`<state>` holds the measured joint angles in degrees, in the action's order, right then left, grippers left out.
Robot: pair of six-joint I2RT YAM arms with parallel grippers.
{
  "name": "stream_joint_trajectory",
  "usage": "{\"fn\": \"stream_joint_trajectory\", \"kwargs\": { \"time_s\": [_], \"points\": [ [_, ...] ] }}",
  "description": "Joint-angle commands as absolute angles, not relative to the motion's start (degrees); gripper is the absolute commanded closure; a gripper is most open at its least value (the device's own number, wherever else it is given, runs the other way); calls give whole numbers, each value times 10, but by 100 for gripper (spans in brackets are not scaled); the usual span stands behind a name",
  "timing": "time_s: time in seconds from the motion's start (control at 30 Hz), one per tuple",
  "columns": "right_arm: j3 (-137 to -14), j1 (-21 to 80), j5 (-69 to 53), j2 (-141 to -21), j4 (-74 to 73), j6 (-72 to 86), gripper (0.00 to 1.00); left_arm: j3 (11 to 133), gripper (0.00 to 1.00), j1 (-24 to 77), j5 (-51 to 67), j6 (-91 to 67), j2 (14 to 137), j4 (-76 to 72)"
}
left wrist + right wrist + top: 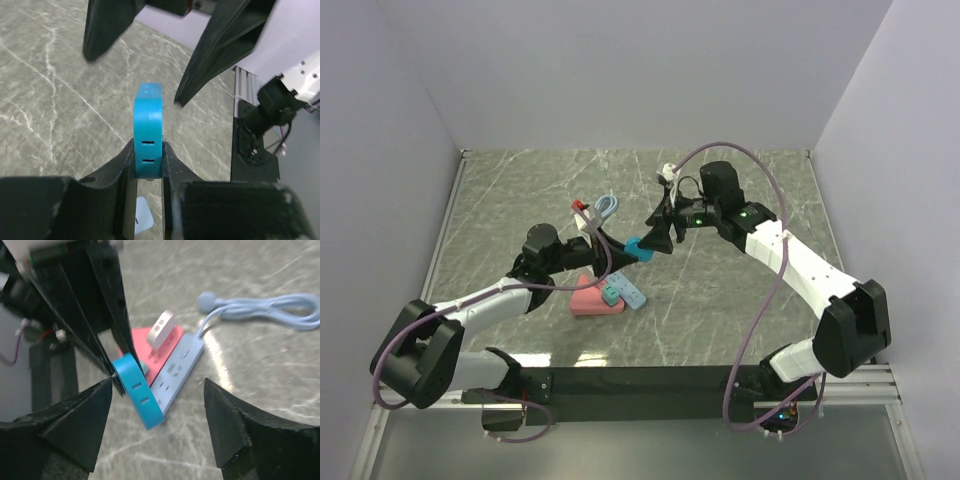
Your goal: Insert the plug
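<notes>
Currently, item by item, from the grippers outward.

Left gripper [148,152]: clenched on the blue plug [148,125], one finger pressed against each side of its lower end. It holds the plug raised off the table near mid-scene.

Right gripper [157,390]: spread wide, nothing in it. Its fingers [107,35] straddle the plug's free end and, as far as I can tell, do not touch it.

Blue plug: a rounded block with two slots on the edge facing the left wrist camera. I judge it rigid moulded plastic, light and smooth-faced, and apt to pivot if pinched at one end only. I would take it across the broad flat faces at the free end, away from the left fingers. I cannot tell where its pins are.

Power strip [625,292]: pale blue, lying on the table just near of the held plug, right beside a pink block [588,302].

White adapter [161,329]: at the strip's edge, over the pink block. I cannot tell whether it is seated in a socket.

Cable [270,310]: pale blue, looped on the table [520,190] far of the strip.
</notes>
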<state>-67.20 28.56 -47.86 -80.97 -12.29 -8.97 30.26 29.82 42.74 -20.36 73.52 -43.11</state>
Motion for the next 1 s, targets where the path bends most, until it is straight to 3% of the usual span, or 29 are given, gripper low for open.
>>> {"fn": "stream_joint_trajectory", "kwargs": {
  "time_s": [0.0, 0.2, 0.4, 0.53, 0.67, 0.7, 0.73, 0.87, 0.97],
  "points": [
    [-705, 285, -549, -823, -196, -159, 22, 323, 100, 295, 473, -172, 705, -415],
    [-708, 285, -585, -833, -237, -195, 35, 325, 100, 296, 468, -161, 694, -395],
    [-714, 293, -597, -842, -247, -204, 63, 324, 100, 296, 466, -159, 697, -394],
    [-715, 304, -619, -845, -252, -224, 89, 327, 100, 296, 461, -162, 707, -397],
    [-705, 317, -633, -846, -236, -229, 100, 326, 98, 296, 452, -164, 715, -403],
    [-702, 317, -634, -846, -226, -226, 100, 329, 93, 296, 451, -164, 716, -403],
    [-692, 316, -623, -842, -188, -194, 100, 330, 72, 296, 443, -164, 722, -399],
    [-653, 310, -486, -803, -77, -74, 100, 330, 30, 296, 396, -156, 722, -374],
    [-616, 293, -403, -753, -20, -3, 100, 319, 14, 294, 331, -162, 720, -371]
  ]
}}
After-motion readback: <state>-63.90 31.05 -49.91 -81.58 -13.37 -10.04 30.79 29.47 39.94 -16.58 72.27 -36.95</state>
